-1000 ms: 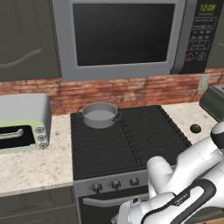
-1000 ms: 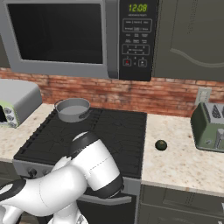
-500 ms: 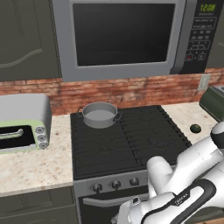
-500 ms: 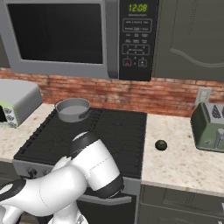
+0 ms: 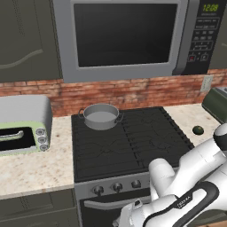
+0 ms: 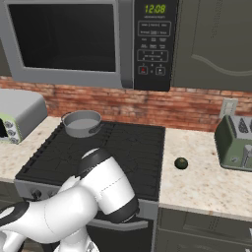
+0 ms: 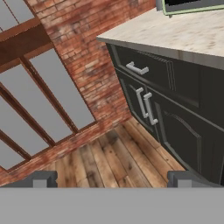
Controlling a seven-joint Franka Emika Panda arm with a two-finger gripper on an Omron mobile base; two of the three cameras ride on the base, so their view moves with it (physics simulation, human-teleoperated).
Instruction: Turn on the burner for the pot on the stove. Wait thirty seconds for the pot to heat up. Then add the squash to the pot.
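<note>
Left base view: the pot (image 5: 101,117) sits on the rear left burner (image 5: 103,125) of the stove (image 5: 133,146), with no flame to be seen under it, while the squash (image 5: 198,130) waits on the counter (image 5: 190,119) to the right, probably kept aside until the pot has heated. Hand view shows the gripper (image 7: 112,178) hanging low beside the dark cabinets (image 7: 175,127) over the wooden floor (image 7: 109,157), its fingertips (image 7: 43,178) spread wide and holding nothing.
</note>
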